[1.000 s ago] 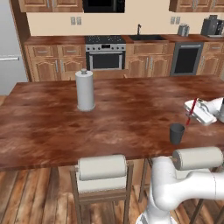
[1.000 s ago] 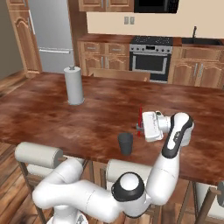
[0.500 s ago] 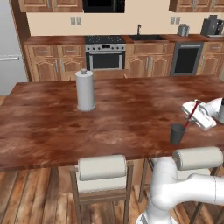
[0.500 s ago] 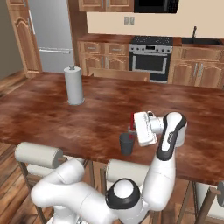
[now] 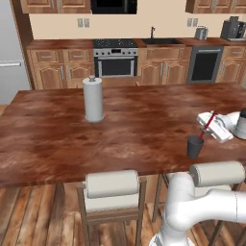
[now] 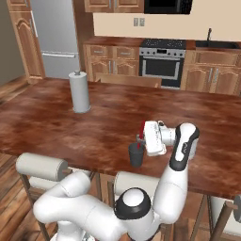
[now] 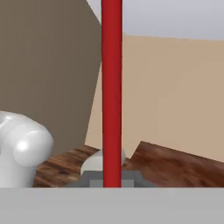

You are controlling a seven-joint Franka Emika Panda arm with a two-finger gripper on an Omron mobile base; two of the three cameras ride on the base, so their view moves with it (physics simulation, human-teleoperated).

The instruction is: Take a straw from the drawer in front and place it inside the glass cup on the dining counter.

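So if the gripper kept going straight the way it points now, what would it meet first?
Nothing on the dining counter, probably. The gripper, shut on the straw by the glass cup, points sideways along the counter; the hand view shows distant walls ahead, though depth is unclear.

On the tabletop (image 5: 125,125): paper towel roll (image 5: 93,99) toward the left and farther back, glass cup (image 5: 195,146) near the front edge on the right. Just above and right of the cup, the hand (image 5: 207,126), with the straw (image 5: 207,126) slanting down to the cup's mouth. Behind the tabletop, stove (image 5: 115,57) and sink (image 5: 162,42) along the wall. Below the front edge, two stools (image 5: 112,184).
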